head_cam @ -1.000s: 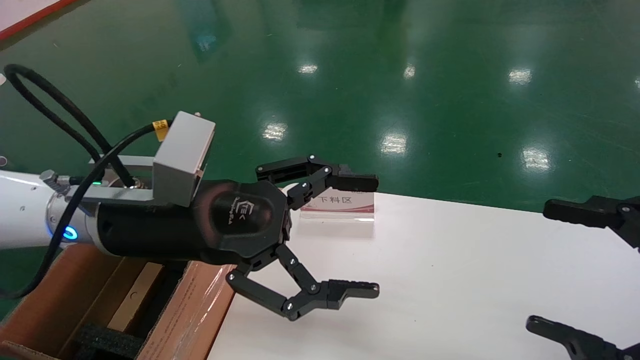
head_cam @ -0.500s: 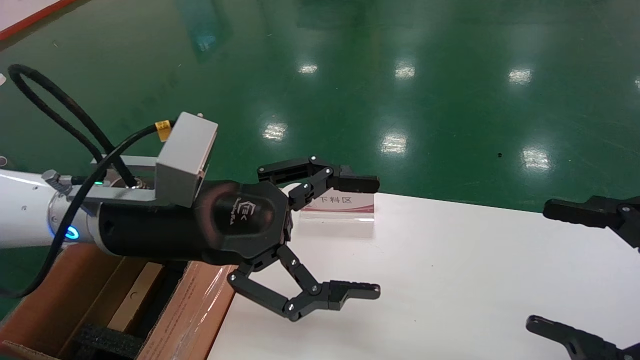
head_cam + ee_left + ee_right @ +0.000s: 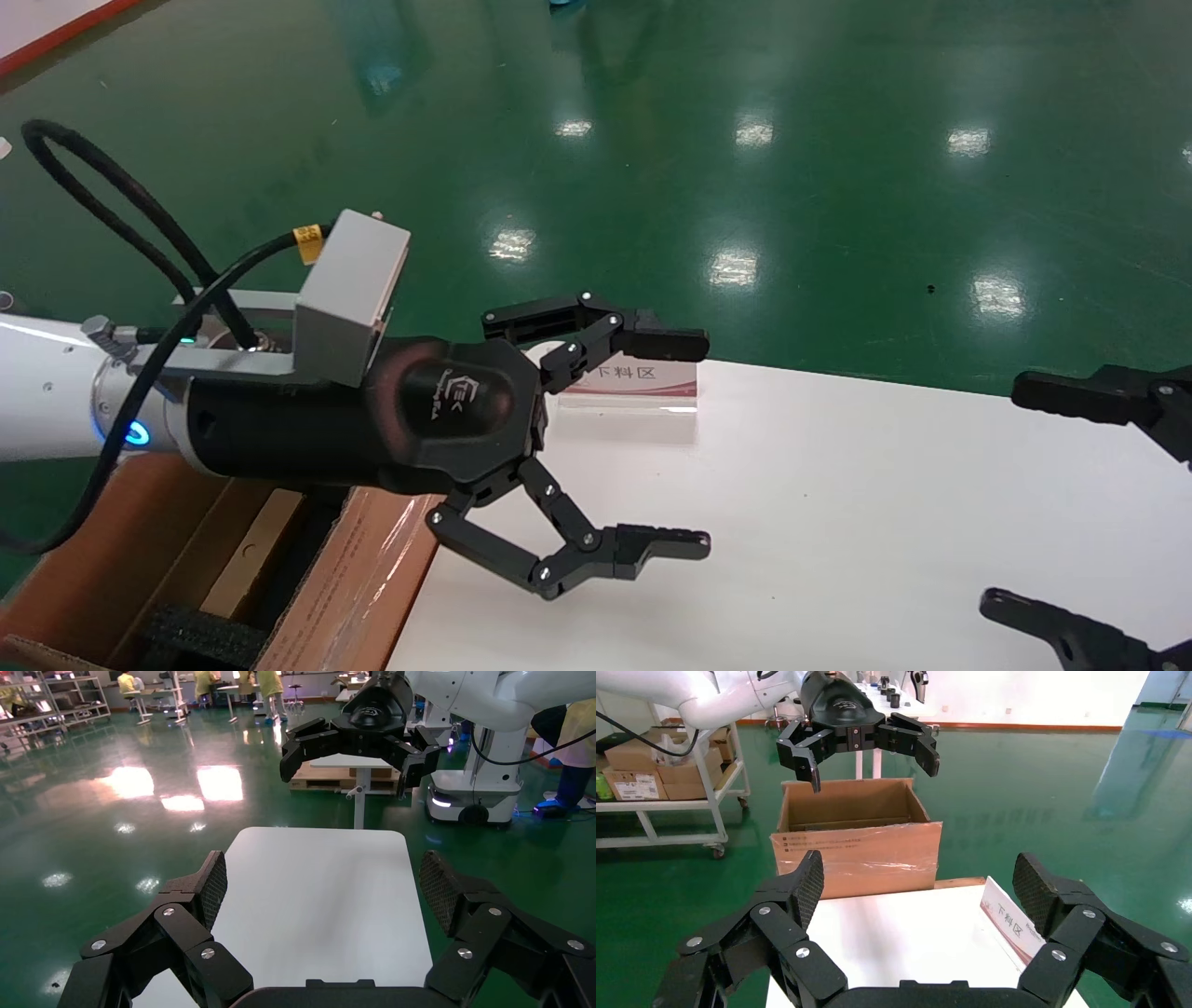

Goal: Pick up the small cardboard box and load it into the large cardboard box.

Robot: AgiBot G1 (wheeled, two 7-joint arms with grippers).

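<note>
Brown card is all there is to see of the small box point(image 3: 250, 550): a flat panel with a round hole, lying down inside the carton point(image 3: 358, 582) beside black foam point(image 3: 200, 634). I judge it already loaded, though only a strip of it shows. The carton stands off the table's point(image 3: 838, 522) left edge, its taped flap shining against that edge; in the right wrist view the carton point(image 3: 856, 846) stands open-topped beyond the table's end.

Out from there, the left gripper point(image 3: 605, 443) hangs above the table's left edge, reaching in over the white top, jaws spread wide and holding nothing. The left wrist view shows its pads point(image 3: 213, 887) framing bare table point(image 3: 323, 896). The right gripper point(image 3: 1071, 503) sits at the right edge, jaws also wide apart and empty, parked by the look of it. A small sign point(image 3: 629, 382) stands at the far left corner.

No other small box shows on the table, so the step in hand looks like the pull-away after loading. Next move, by my read: draw the left arm clear of the carton's flap without clipping it.
</note>
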